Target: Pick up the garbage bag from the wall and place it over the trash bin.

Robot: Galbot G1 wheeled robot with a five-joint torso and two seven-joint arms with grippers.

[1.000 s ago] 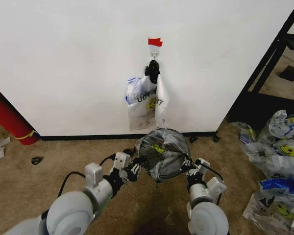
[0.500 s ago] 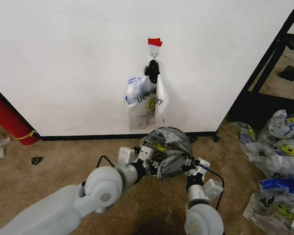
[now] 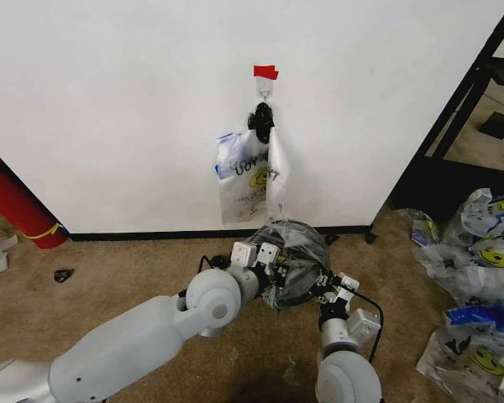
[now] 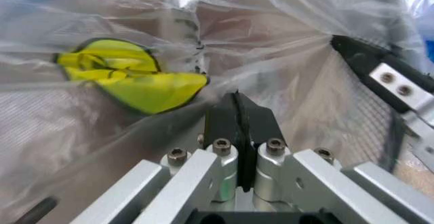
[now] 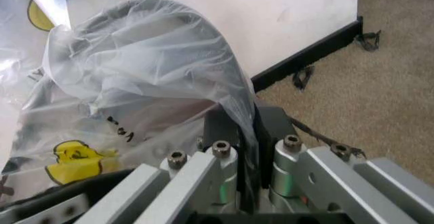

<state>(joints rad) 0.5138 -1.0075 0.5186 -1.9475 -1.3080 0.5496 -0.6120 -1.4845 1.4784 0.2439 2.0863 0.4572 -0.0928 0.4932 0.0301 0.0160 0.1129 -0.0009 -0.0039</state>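
Note:
The garbage bag is a thin clear film with a yellow smiley, and it is stretched over the round black trash bin on the carpet below the wall. My left gripper is over the middle of the bin's mouth, shut on the film. At the bin's right side, my right gripper is shut on a fold of the bag that runs down between its fingers. The bin's rim shows grey through the plastic.
More smiley bags hang from a clear hook under red tape. A red cylinder leans at the left. A heap of bags lies at the right beside a black frame. Open carpet lies left of the bin.
My left arm has swung forward and to the right, carrying its gripper down over the bin's mouth. The film now sits lower over the bin. The right gripper has barely moved.

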